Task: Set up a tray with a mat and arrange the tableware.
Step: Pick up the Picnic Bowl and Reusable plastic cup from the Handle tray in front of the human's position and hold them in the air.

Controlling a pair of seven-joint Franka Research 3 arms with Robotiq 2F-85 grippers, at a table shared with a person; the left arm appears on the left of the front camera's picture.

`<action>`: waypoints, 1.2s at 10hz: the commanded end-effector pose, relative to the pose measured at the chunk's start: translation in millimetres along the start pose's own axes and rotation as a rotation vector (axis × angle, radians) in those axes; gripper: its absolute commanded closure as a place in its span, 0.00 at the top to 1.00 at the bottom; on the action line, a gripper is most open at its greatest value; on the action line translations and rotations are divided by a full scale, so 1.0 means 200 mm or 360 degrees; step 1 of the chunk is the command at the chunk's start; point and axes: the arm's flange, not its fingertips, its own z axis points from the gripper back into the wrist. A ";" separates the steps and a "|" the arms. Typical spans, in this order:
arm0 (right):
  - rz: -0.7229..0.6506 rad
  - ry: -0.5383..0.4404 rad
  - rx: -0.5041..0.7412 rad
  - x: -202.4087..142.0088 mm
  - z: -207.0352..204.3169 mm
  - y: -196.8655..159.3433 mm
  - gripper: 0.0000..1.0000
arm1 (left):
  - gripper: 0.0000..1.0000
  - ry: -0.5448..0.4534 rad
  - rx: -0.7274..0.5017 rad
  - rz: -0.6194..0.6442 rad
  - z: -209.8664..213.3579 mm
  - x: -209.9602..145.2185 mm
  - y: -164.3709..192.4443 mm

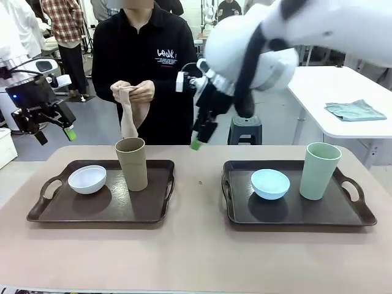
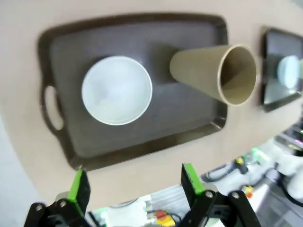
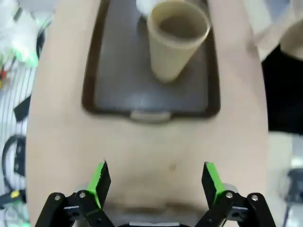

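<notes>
2 dark brown handled trays lie side by side on the beige table (image 1: pixel 196 257). The left tray (image 1: pixel 61 211) carries the small round white bowl (image 1: pixel 87 179) and the tall tan-brown cup (image 1: pixel 131 163). The right tray (image 1: pixel 343 214) carries the light blue bowl (image 1: pixel 270 184) and the pale green cup (image 1: pixel 320 171). The left gripper (image 2: pixel 134 184) and the right gripper (image 3: pixel 155 182) hang spread wide, grasping nothing. The white right arm (image 1: pixel 269 55) hides part of the person, whose hands (image 1: pixel 131 92) hold a limp beige piece, too unclear to identify.
</notes>
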 end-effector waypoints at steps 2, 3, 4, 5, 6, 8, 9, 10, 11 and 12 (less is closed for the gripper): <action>-0.0052 -0.0491 0.0315 0.08 -0.18 -0.18 1.00 | 1.00 0.0000 -0.0195 -0.0027 -0.03 0.01 0.09; -0.0002 -0.0184 0.0079 0.05 -0.11 -0.10 1.00 | 1.00 0.0019 -0.0075 0.0011 -0.02 0.00 0.06; -0.0002 -0.0184 0.0079 0.05 -0.11 -0.10 1.00 | 1.00 0.0019 -0.0075 0.0011 -0.02 0.00 0.06; -0.0002 -0.0184 0.0079 0.05 -0.11 -0.10 1.00 | 1.00 0.0019 -0.0075 0.0011 -0.02 0.00 0.06; -0.0002 -0.0184 0.0079 0.05 -0.11 -0.10 1.00 | 1.00 0.0019 -0.0075 0.0011 -0.02 0.00 0.06; -0.0065 -0.0182 0.0139 0.04 -0.27 -0.24 1.00 | 1.00 0.0022 -0.0110 -0.0009 -0.04 0.00 0.06; -0.0089 -0.0276 0.0144 0.01 -0.36 -0.30 1.00 | 1.00 0.0046 0.0001 -0.0013 -0.10 0.03 0.07; -0.0068 -0.0377 0.0165 -0.02 -0.42 -0.34 1.00 | 1.00 0.0040 0.0086 -0.0049 -0.16 0.06 0.08; -0.0064 -0.0350 0.0185 -0.05 -0.47 -0.36 1.00 | 1.00 0.0027 0.0136 -0.0057 -0.22 0.07 0.10; -0.0017 -0.0399 0.0167 -0.07 -0.50 -0.37 1.00 | 1.00 -0.0020 0.0197 -0.0084 -0.29 0.08 0.12</action>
